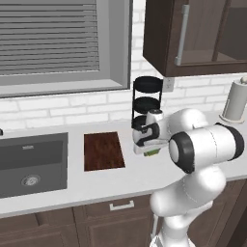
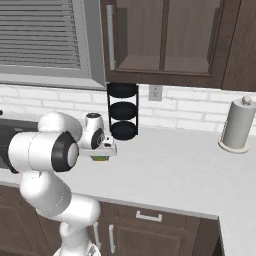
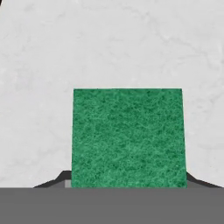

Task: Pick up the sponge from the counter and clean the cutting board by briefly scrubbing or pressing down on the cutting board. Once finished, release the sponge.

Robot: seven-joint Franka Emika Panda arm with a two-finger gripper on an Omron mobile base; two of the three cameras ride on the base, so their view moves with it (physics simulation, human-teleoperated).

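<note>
You are looking at the pick-up stage, and it seems close to done. The gripper (image 1: 153, 152) is pinching the sponge (image 3: 127, 138), its fingers pressing in against both sides of the green block. The sponge is sitting to the right of the cutting board (image 1: 103, 150), apart from it, low over the counter (image 1: 120, 181); whether it is touching the counter or is just clear of it you cannot tell. The cutting board itself is lying bare beside the sink (image 1: 31, 164). What is remaining, in my judgement: carrying the sponge onto the cutting board, pressing or scrubbing briefly, then letting it go.
</note>
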